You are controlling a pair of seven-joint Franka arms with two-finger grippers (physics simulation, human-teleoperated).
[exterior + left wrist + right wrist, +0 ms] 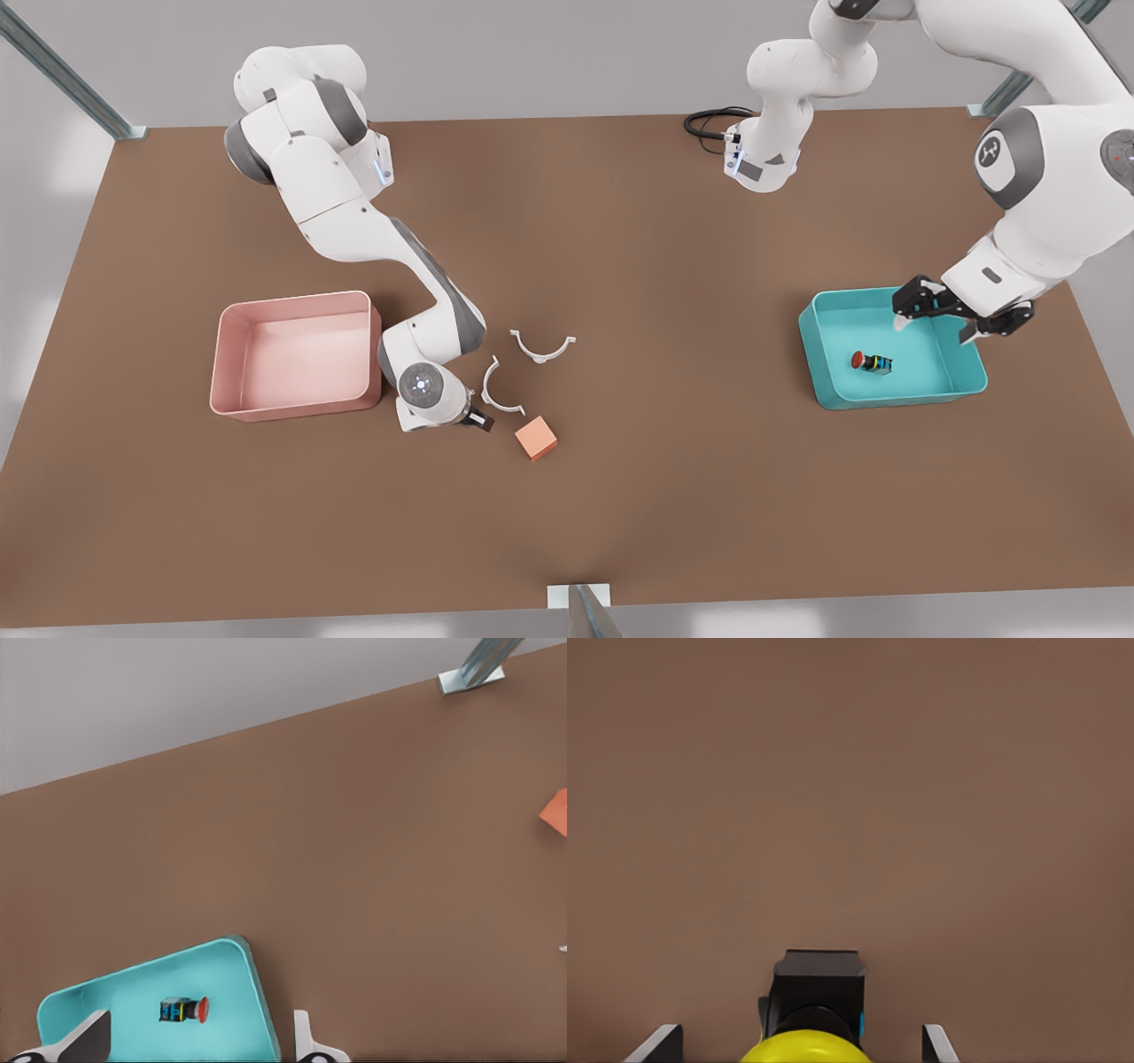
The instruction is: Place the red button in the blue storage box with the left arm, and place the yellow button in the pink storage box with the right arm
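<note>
Left gripper hangs above the blue storage box, over its far right part in the front view, with its two fingers spread wide and nothing between them. In the left wrist view its fingertips frame the tub from both sides. The red button lies on its side on the floor of this tub, near the middle, apart from all four walls; its red cap points to the front view's left. It is seen also from the left wrist.

Right gripper is low over the table, just beside the near right corner of the pink storage box in the front view. In the right wrist view its fingertips stand apart with the yellow button between them, the yellow cap toward the camera. Whether the fingers press on the button I cannot tell. The pink tub has no object inside.

Near the right gripper, toward the front view's right, there are two white curved clips: one very close to the gripper, the other a little farther. A small salmon cube sits on the near side of them. The wide middle of the table between these things and the blue tub is bare brown surface, and so is the whole near strip of it. A black cable lies at the far edge.
</note>
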